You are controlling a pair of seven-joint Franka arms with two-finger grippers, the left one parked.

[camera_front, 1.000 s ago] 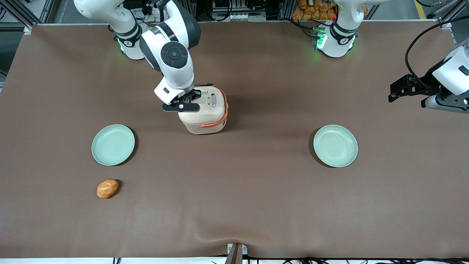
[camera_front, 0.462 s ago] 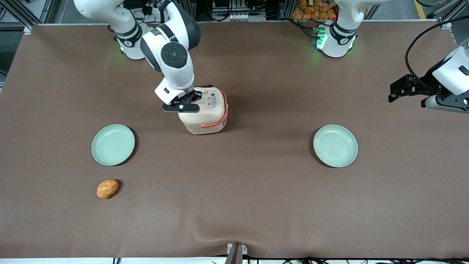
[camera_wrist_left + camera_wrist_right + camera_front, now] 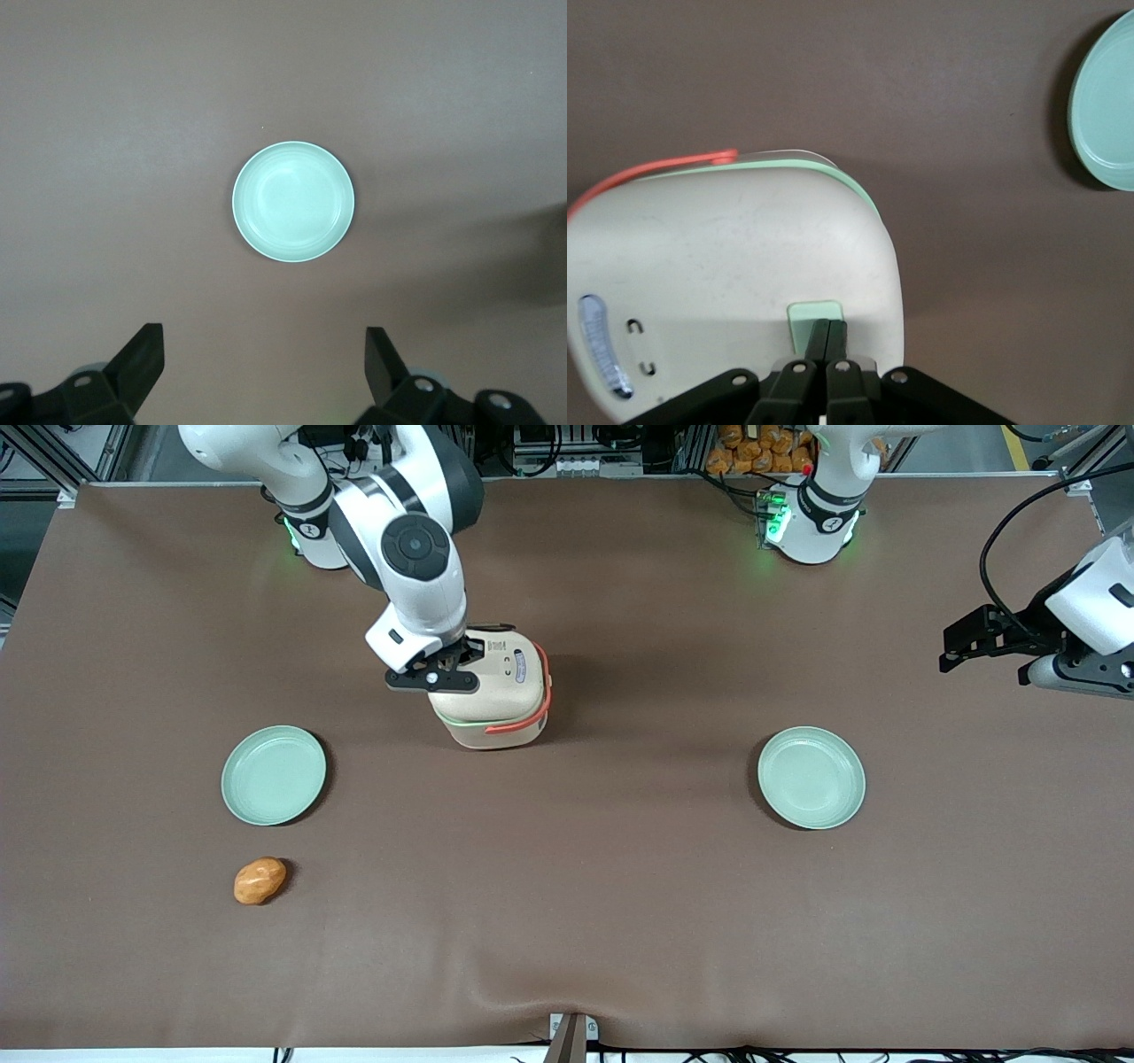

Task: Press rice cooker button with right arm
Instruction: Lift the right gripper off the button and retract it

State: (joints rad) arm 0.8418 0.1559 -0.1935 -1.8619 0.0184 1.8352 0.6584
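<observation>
The cream rice cooker with its coral-orange strap handle stands on the brown table near the middle. My right arm's gripper is over the cooker's top, at the edge toward the working arm's end. In the right wrist view the gripper is shut, its tips together on the small mint-green button on the cooker's lid. A mint-green rim shows along the lid's edge. The handle curves round the cooker.
A green plate lies nearer the front camera toward the working arm's end, also in the right wrist view. An orange lump lies nearer still. Another green plate lies toward the parked arm's end, also in the left wrist view.
The gripper and wrist have shifted slightly toward the working arm's end. The cooker's lid has shifted with it, and a thin green rim line now shows under the lid.
</observation>
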